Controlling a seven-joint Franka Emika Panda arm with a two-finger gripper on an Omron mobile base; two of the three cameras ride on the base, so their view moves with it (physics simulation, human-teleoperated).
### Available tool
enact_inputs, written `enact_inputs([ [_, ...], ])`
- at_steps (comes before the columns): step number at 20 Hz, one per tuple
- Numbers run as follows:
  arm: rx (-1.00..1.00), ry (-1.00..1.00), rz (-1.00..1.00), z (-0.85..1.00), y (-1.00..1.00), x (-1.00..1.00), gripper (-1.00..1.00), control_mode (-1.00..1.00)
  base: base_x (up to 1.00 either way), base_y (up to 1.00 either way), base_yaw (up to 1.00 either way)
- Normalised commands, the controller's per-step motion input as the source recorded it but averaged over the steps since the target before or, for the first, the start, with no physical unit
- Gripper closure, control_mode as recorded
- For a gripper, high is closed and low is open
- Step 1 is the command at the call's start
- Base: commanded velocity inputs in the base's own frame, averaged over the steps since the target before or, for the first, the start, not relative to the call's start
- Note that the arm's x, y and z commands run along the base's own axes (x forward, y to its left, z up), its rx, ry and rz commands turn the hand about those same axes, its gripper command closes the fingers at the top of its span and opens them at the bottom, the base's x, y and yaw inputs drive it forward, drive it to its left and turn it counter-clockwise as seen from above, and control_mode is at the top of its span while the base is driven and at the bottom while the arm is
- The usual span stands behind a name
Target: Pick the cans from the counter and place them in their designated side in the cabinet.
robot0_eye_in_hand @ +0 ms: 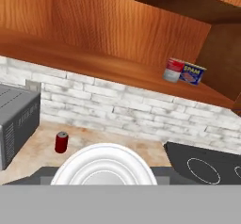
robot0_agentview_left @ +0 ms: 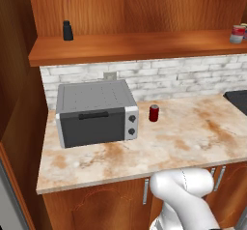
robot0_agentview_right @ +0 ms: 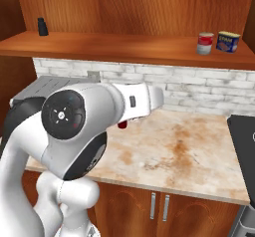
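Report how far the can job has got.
Done, by the look of it: one red-and-white can stands on the cabinet shelf, right end, beside a blue-labelled can. In hand: nothing that shows. Left: the dark red can stands on the counter beside the toaster oven. A small black bottle stands at the shelf's left end.

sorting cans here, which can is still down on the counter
The plain dark red can, standing upright just right of the toaster oven. The red-and-white can and blue-labelled can sit on the cabinet shelf.
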Motion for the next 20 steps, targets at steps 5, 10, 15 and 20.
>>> enact_inputs([
  [5, -0.01, -0.03, 0.0, 0.34, 0.0, -0.2, 1.0, -1.0, 0.0, 0.0, 0.0],
  [10, -0.02, -0.06, 0.0, 0.33, 0.0, -0.14, 1.0, -1.0, 0.0, 0.0, 0.0],
  [15, -0.02, -0.06, 0.0, 0.3, 0.04, -0.06, 1.0, -1.0, 0.0, 0.0, 0.0],
  [20, -0.02, -0.05, 0.0, 0.23, 0.13, 0.0, 1.0, -1.0, 0.0, 0.0, 0.0],
])
